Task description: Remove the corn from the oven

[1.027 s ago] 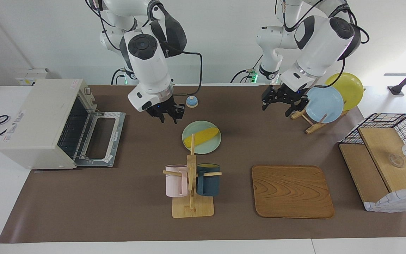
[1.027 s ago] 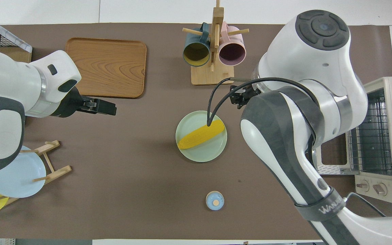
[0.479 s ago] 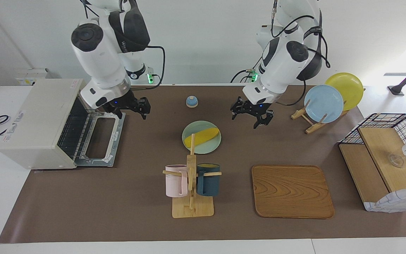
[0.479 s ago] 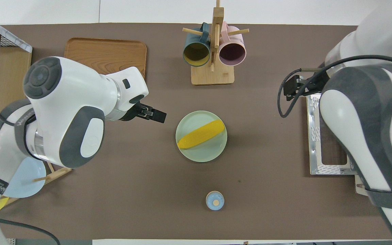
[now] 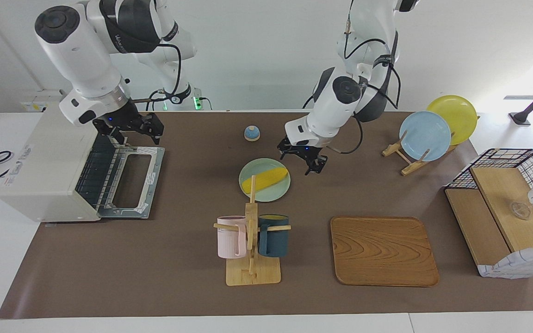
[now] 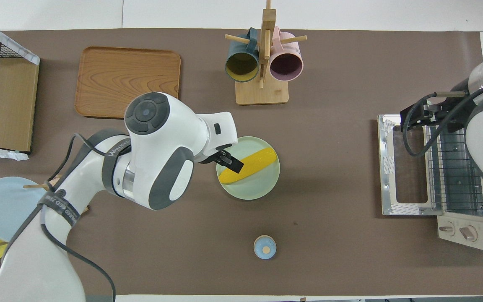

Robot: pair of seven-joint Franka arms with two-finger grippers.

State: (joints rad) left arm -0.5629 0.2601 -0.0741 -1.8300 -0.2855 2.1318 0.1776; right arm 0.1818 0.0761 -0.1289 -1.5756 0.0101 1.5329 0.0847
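You have the corn (image 5: 265, 180) lying on a pale green plate (image 5: 275, 193) mid-table, out of the oven (image 5: 58, 162). The oven sits at the right arm's end, door down. Left pincer (image 5: 302, 159): raised by the plate's edge, fingers apart, empty. Right pincer (image 5: 133, 130): over the oven door, fingers apart, empty.

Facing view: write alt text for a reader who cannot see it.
A bright yellow corn cob lies on a pale green round plate mid-table, with the left gripper just above the plate's edge. The right gripper hangs over the open door of the off-white toaster oven, whose wire rack looks empty.
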